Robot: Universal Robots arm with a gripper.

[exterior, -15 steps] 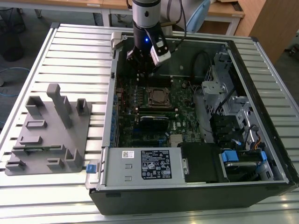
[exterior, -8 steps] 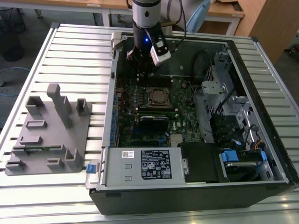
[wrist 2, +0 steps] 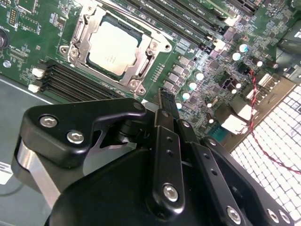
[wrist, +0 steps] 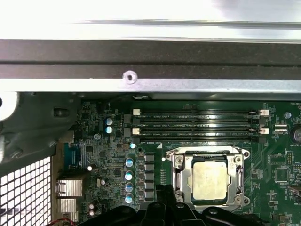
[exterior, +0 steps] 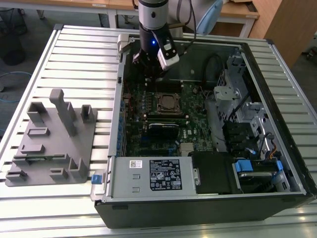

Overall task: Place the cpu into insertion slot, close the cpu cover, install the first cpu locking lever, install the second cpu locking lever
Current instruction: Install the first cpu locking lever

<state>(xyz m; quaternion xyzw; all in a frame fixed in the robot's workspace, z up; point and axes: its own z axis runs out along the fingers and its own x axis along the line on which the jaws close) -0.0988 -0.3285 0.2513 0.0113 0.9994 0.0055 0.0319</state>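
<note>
Gripper [wrist 2: 164, 96]: black jointed metal fingers pressed together, nothing between them. Cpu [wrist 2: 113, 49], a flat dull-silver square, is seated in the black-rimmed insertion slot [wrist 2: 120, 24], at 5 o'clock of the gripper in the exterior view. Cpu cover [wrist 2: 80, 37], a thin bright steel frame, lies flat around it.

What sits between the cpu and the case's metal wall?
In the first wrist view, long black slots with white end clips lie between the cpu and the case wall.
</note>
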